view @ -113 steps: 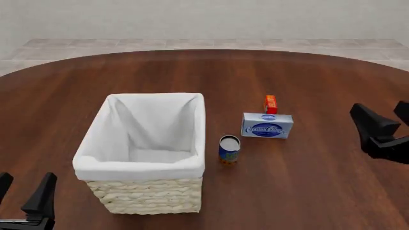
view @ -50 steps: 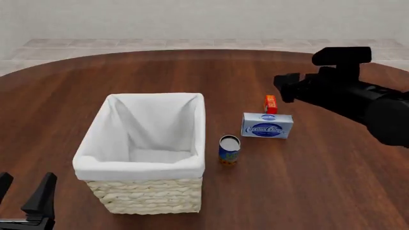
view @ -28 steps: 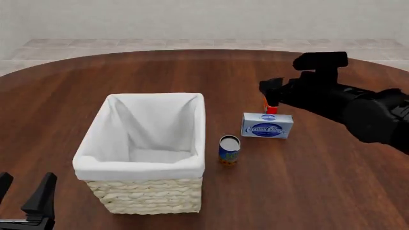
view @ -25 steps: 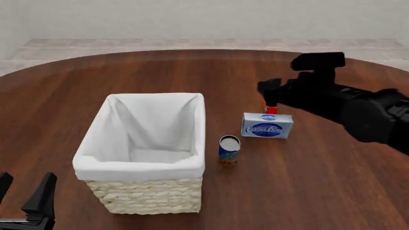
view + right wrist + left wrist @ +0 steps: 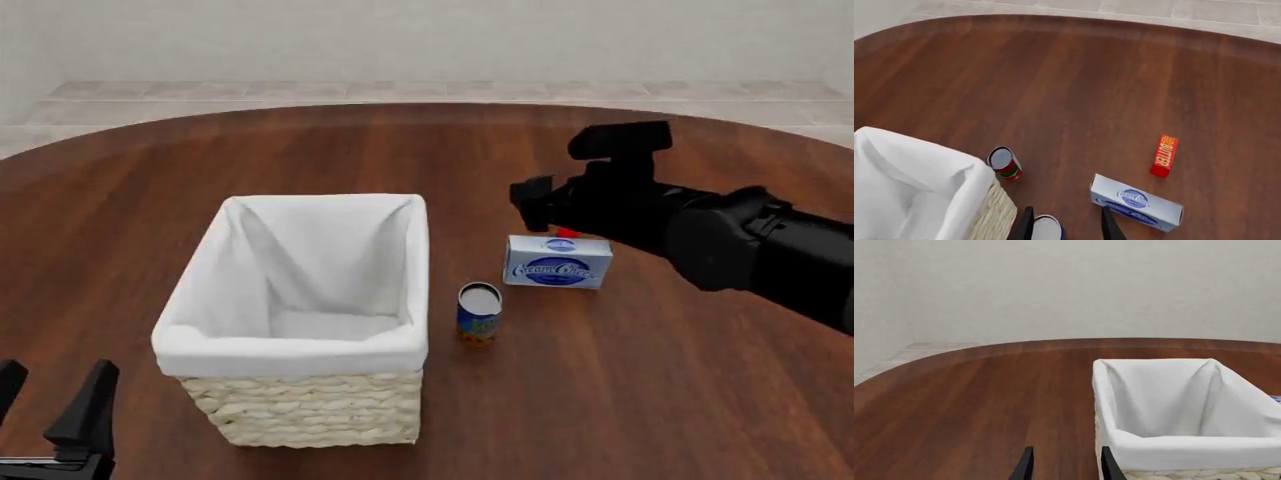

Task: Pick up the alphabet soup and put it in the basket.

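The alphabet soup (image 5: 478, 312) is a small blue can with a pale flat top, standing upright on the table just right of the basket (image 5: 400, 352). The basket is pale wicker with a white cloth liner. My right gripper (image 5: 530, 204) hovers open above the table, beyond and to the right of the can, touching nothing. In the right wrist view the can's top (image 5: 1047, 228) shows between the open fingers (image 5: 1108, 225), far below them. My left gripper (image 5: 54, 418) rests open at the near left corner, by the basket (image 5: 1174, 450).
A blue-and-white cream cheese box (image 5: 558, 262) lies right of the can. An orange-red box (image 5: 1164, 155) lies beyond it, mostly hidden by my right arm in the front view. The right wrist view also shows a red-and-green can (image 5: 1005, 163) beside the basket (image 5: 914, 190).
My right arm has swung in from the right edge and kept moving left over the table, now covering the orange-red box. The can, basket and left arm have not moved.
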Robot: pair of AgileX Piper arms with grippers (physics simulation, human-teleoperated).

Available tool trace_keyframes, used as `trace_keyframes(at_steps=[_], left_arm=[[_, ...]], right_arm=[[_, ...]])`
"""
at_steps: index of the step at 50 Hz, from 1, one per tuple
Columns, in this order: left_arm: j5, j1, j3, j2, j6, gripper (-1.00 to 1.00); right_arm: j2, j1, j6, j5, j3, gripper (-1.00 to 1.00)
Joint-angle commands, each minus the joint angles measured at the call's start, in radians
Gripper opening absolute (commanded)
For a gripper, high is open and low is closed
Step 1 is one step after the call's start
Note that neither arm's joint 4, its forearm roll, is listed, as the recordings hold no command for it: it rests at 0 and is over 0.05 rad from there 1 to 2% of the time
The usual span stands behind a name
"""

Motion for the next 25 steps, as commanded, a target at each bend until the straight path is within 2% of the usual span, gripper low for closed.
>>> trace_keyframes(at_steps=[1,10,21,25], left_arm=[[0.000,0.000,0.000,0.000,0.000,1.00],[0.000,0.000,0.000,0.000,0.000,1.00],[0.000,0.000,0.000,0.000,0.000,1.00],[0.000,0.000,0.000,0.000,0.000,1.00]], right_arm=[[0.043,0.023,0.007,-0.020,-0.002,1.00],[0.068,0.041,0.003,-0.028,-0.001,1.00],[0.089,0.071,0.026,-0.044,0.012,1.00],[0.099,0.074,0.015,-0.050,0.020,1.00]])
